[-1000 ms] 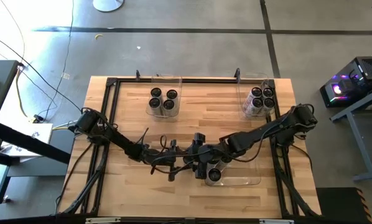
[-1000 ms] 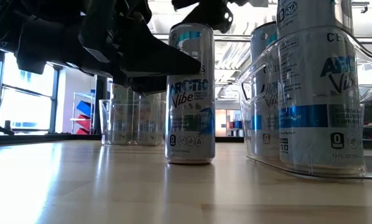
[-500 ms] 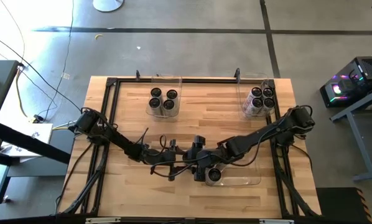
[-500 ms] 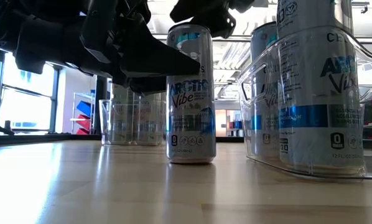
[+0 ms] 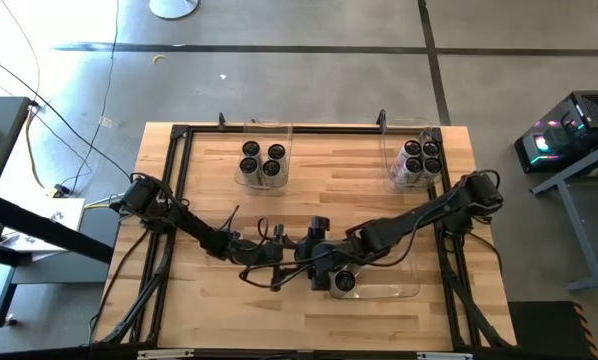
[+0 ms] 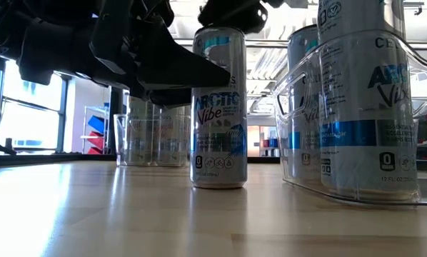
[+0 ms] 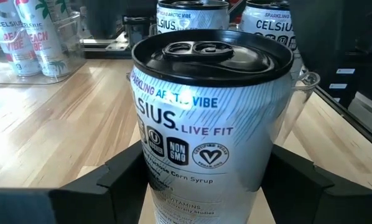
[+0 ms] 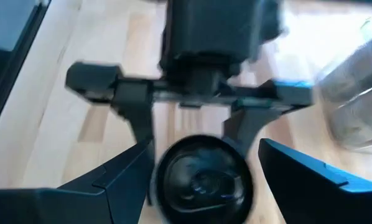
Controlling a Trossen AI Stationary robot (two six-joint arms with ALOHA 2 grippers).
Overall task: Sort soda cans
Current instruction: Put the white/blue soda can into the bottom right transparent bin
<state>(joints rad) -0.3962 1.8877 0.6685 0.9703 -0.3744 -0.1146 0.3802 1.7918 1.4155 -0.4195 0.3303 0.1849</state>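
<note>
On the tabletop (image 6: 92, 214), the left gripper (image 7: 201, 186) jaws clasp a Celsius can (image 7: 208, 124) mid-body; the right gripper (image 8: 201, 180) hangs spread above; thin, slick, dentable.

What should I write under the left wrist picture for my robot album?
The left hand hugs a Celsius Arctic Vibe soda can standing on the wooden table.

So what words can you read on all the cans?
"CELSIUS", "SPARKLING ARCTIC VIBE", "LIVE FIT", "NON GMO": can between the left end effector's fingers.
"ARCTIC Vibe": same can, and the can in the near bin.
"PEACH VIBE": far bin's cans.
Fine print: too small to read.
</note>
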